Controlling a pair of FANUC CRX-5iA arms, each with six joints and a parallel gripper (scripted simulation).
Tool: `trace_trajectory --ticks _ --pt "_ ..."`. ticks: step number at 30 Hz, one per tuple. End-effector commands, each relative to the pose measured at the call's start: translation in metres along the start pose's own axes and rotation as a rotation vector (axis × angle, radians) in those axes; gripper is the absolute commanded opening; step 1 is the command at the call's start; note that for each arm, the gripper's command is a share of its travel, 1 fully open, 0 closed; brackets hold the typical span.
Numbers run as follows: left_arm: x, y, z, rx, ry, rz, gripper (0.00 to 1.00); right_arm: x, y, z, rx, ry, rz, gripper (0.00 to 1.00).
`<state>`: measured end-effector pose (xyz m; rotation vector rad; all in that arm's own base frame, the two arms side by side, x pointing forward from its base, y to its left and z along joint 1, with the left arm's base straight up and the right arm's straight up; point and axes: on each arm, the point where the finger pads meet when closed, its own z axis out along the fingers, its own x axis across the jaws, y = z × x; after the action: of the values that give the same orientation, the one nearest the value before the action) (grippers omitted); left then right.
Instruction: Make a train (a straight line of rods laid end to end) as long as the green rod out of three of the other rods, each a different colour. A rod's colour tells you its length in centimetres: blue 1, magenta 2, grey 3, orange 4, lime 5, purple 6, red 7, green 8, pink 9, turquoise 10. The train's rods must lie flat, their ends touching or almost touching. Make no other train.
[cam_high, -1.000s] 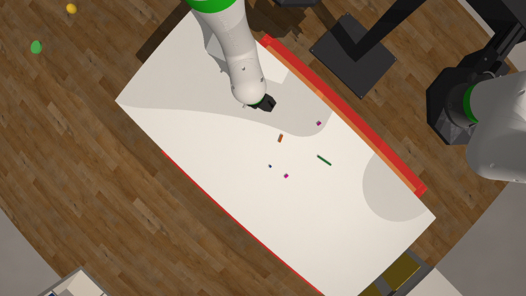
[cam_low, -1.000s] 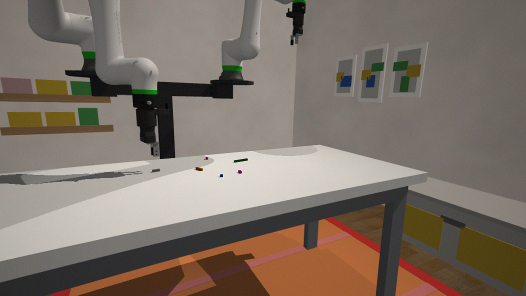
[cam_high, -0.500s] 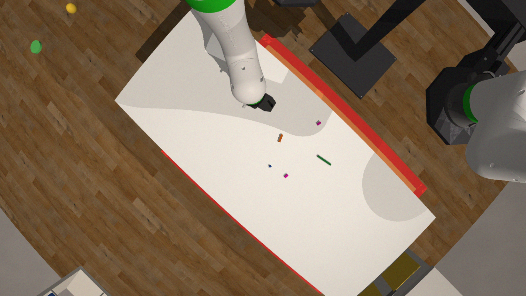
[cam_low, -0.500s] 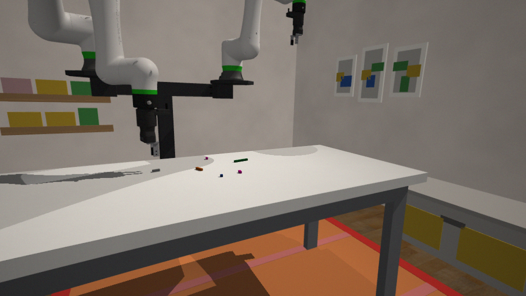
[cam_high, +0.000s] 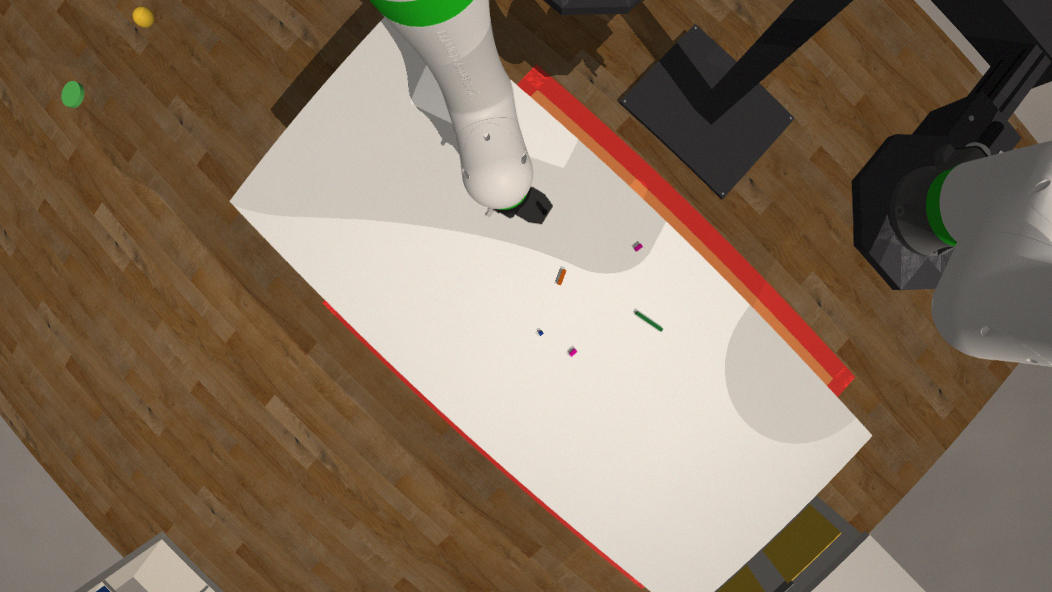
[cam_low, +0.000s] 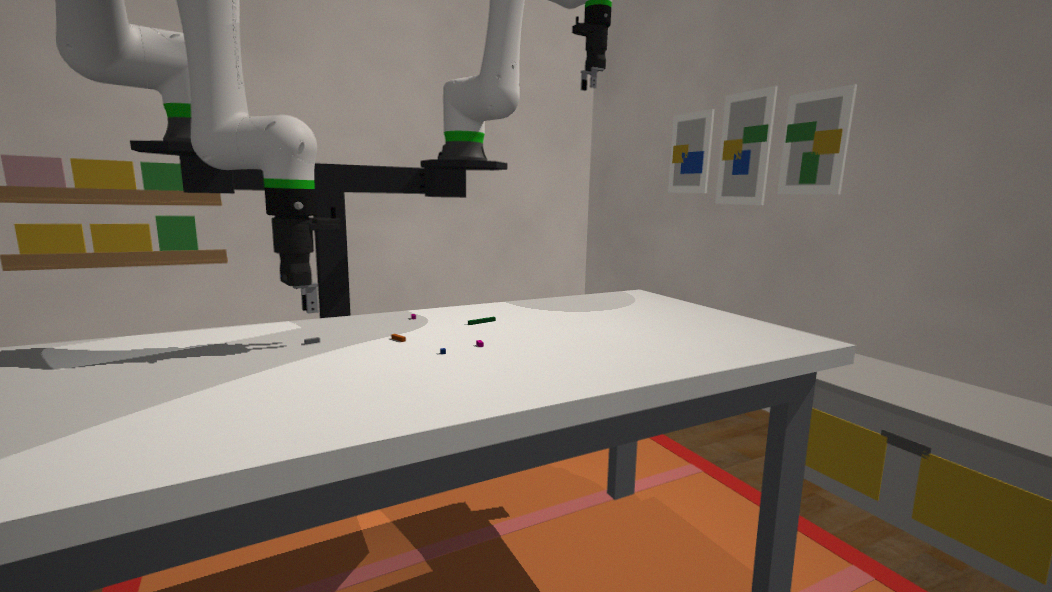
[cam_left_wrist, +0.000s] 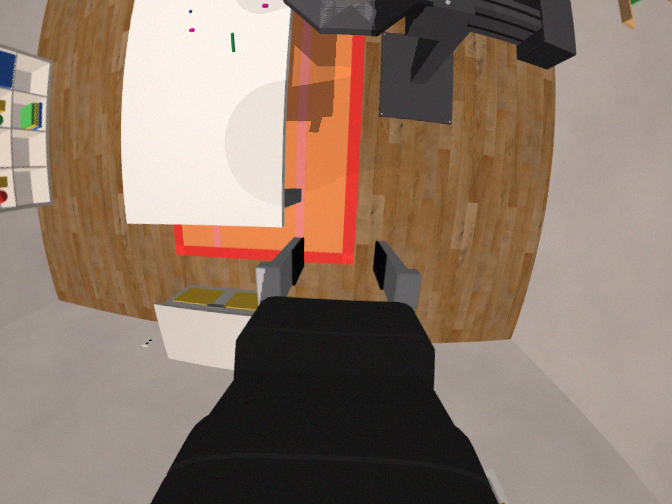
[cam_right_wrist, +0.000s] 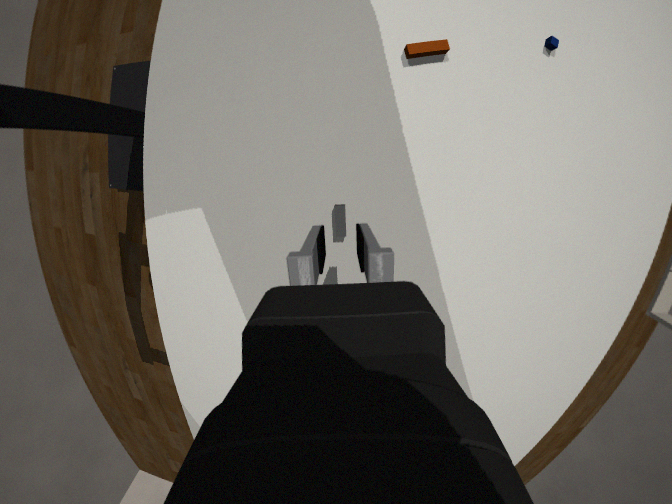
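Overhead, my right gripper (cam_high: 535, 206) (cam_low: 309, 300) (cam_right_wrist: 340, 239) reaches over the white table (cam_high: 441, 294) (cam_low: 411, 397) (cam_left_wrist: 179, 135) (cam_right_wrist: 515, 217), its body apparently hiding the grey rod (cam_low: 311, 340) (cam_right_wrist: 338, 221). The orange rod (cam_high: 561, 276) (cam_low: 397, 337) (cam_right_wrist: 427, 48) and the blue rod (cam_high: 539, 332) (cam_low: 442, 351) (cam_left_wrist: 190, 11) (cam_right_wrist: 551, 43) lie apart, no train yet formed; with the grey, they would match the green rod (cam_high: 648, 320) (cam_low: 481, 321) (cam_left_wrist: 232, 42). Both magenta rods, one near the blue (cam_high: 572, 351) (cam_low: 479, 343) (cam_left_wrist: 191, 29), one by the far edge (cam_high: 637, 246) (cam_low: 413, 316) (cam_left_wrist: 264, 5), can stay out.

From the room side, my right fingers hang above the tabletop, the grey rod lying flat below. I judge this the approach to a pick: I should sink straight down, stopping just short of the surface.

At my left wrist, the left gripper (cam_low: 589, 79) (cam_left_wrist: 339, 253) stands wide open and unloaded, well off the table; best parked there.

At my right wrist, the jaws are partly parted, grasping nothing. The grey rod runs lengthwise between their lines, so closing should pinch its long sides. I should centre on its middle before squeezing; an off-centre bite could swing it, and low-hanging pads could foul the ends at laying.
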<state>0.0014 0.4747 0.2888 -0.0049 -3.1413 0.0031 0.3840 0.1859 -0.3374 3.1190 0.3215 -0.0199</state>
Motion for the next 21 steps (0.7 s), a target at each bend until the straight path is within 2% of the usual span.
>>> trace_trajectory --ticks 1,21 --pt "0.000 0.000 -0.001 -0.002 0.000 0.000 1.00 0.000 0.000 0.000 0.007 0.013 0.002 0.54" --pt "0.000 0.000 -0.001 -0.002 0.000 0.000 1.00 0.000 0.000 0.017 0.005 0.014 0.002 0.54"
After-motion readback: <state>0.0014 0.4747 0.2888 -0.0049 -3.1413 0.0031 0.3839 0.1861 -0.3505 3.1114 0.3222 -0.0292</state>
